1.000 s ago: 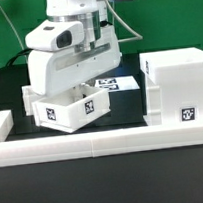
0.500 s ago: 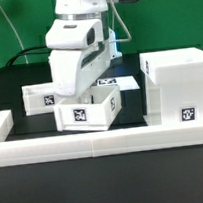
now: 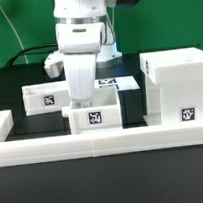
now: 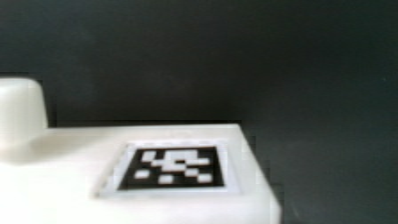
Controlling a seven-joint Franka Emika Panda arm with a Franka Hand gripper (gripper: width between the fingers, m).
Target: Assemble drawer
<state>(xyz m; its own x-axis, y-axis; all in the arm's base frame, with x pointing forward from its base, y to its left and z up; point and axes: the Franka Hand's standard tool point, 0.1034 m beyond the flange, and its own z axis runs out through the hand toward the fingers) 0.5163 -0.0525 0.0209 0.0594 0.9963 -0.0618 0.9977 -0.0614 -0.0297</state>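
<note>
My gripper (image 3: 83, 103) reaches straight down at the middle of the exterior view and is shut on the wall of a small white tray (image 3: 95, 118), whose tag faces the front. The tray sits low, just behind the border wall; I cannot tell whether it touches the table. A second small tray (image 3: 44, 97) stands behind it to the exterior view's left. The large boxy housing (image 3: 177, 87) stands at the right, apart from both trays. The wrist view shows a white tray surface (image 4: 71, 165) with a blurred tag (image 4: 175, 166); my fingertips do not show there.
The long low white border wall (image 3: 103, 141) runs along the front and rises at the left end. The marker board (image 3: 118, 84) lies flat behind the held tray. Black table (image 4: 249, 60) fills the rest of the wrist view. A green backdrop and cables are behind.
My gripper has turned upright, carrying the tray with it. The tray has rotated so its tagged side faces the front, nearer the housing.
</note>
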